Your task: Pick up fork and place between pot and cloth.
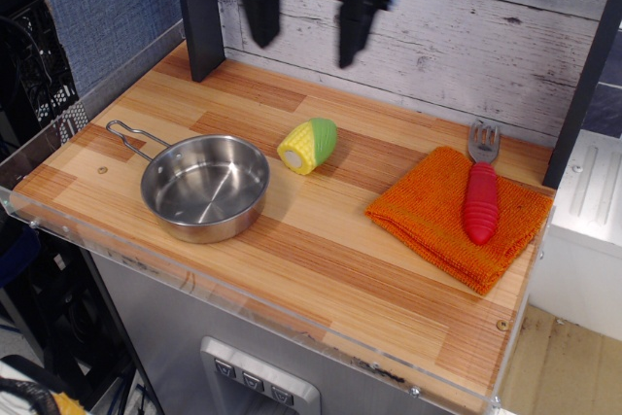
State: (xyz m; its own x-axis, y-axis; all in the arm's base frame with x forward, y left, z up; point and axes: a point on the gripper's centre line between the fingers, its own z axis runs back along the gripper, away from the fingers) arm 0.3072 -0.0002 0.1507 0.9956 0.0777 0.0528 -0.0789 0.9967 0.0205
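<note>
Gripper (pixel 306 17): empty, fingers spread wide, high at the back wall | Fork (pixel 479 191): untouched, lying on the cloth (pixel 437 216), tines toward the wall | Pot (pixel 205 187): far left | Remaining: reach, grasp, transfer, and placement into the gap.

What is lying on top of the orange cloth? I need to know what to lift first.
The fork lies on the cloth: its red handle rests on the fabric, the grey tines stick past the far edge. Nothing else sits on the cloth. What lies beneath it is covered.
</note>
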